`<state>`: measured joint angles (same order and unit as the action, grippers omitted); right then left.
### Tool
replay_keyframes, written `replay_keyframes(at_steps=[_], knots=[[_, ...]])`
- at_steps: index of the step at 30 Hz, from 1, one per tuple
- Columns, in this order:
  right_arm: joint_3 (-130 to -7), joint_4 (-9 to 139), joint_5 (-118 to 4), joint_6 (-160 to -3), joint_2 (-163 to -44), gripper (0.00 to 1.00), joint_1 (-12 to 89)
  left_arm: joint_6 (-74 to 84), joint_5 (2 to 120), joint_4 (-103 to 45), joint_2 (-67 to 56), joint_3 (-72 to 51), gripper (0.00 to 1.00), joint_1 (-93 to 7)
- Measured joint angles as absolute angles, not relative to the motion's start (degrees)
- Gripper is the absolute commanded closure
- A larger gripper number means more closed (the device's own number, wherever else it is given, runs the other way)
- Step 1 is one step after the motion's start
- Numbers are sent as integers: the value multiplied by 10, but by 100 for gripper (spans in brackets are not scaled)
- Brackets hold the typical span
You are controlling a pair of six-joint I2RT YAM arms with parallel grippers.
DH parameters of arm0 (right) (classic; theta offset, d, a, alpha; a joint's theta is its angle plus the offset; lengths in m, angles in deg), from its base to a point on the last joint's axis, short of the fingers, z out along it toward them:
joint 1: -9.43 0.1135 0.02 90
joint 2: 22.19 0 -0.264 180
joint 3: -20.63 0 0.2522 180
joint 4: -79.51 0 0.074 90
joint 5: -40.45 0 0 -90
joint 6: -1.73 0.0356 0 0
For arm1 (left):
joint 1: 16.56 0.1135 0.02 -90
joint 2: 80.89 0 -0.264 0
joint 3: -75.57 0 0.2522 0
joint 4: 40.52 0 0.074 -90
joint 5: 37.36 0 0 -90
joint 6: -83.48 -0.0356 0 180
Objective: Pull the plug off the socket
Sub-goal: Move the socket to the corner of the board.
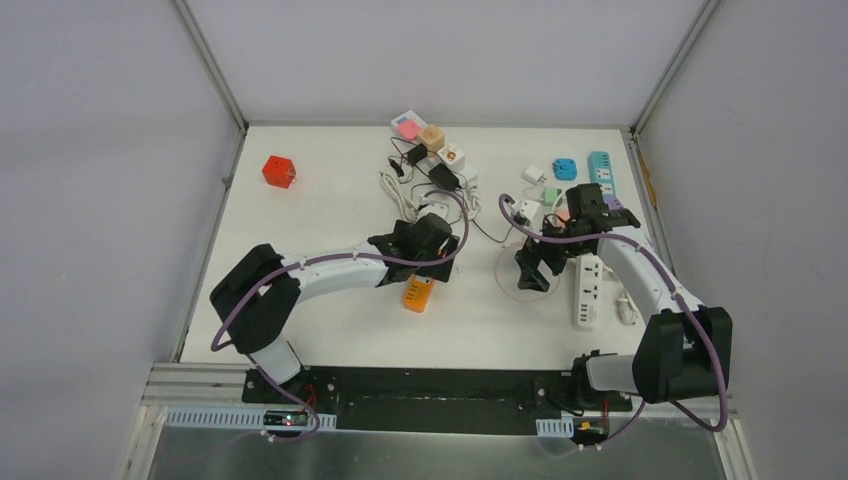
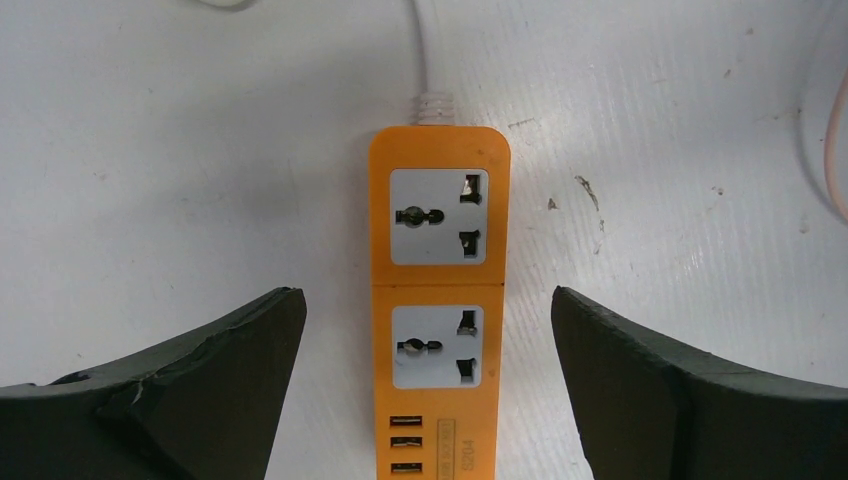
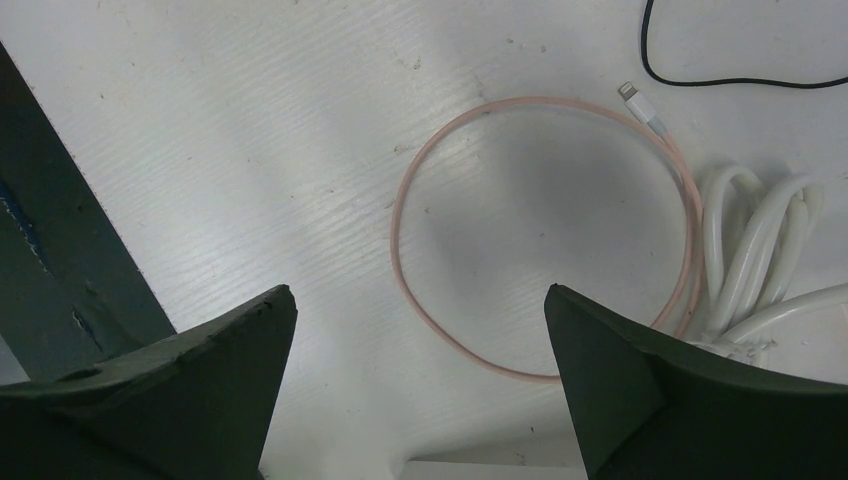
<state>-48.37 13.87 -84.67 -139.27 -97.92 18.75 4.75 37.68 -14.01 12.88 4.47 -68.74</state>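
An orange socket strip (image 2: 437,300) lies flat on the white table, also in the top view (image 1: 418,293). Its two sockets and three USB ports are empty in the left wrist view; a white cord (image 2: 424,60) leaves its far end. My left gripper (image 2: 428,296) is open, just above the strip, with one finger on each side and not touching it. My right gripper (image 3: 420,292) is open and empty above a pink cable loop (image 3: 400,250). In the top view it (image 1: 533,270) hovers left of a white socket strip (image 1: 588,290). I see no plug seated in either strip.
A red cube (image 1: 279,171) sits at the far left. Adapters and tangled cables (image 1: 432,165) lie at the back centre. A blue strip (image 1: 600,166) and small chargers (image 1: 565,168) lie at the back right. A coiled white cable (image 3: 750,250) and a black cable (image 3: 740,82) lie near the loop.
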Motion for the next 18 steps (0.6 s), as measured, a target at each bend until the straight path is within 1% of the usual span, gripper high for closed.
replay_keyframes(at_steps=[3, 6, 18], knots=[[-484, 137, -846, -1394, -980, 0, 188, 46, 377, -136, 140, 40, 4, -688], [-484, 135, -845, -1394, -982, 0, 188, 45, 377, -134, 149, 37, 8, -687], [-484, 133, -843, -1394, -988, 0, 189, 45, 382, -130, 191, 25, 17, -688]])
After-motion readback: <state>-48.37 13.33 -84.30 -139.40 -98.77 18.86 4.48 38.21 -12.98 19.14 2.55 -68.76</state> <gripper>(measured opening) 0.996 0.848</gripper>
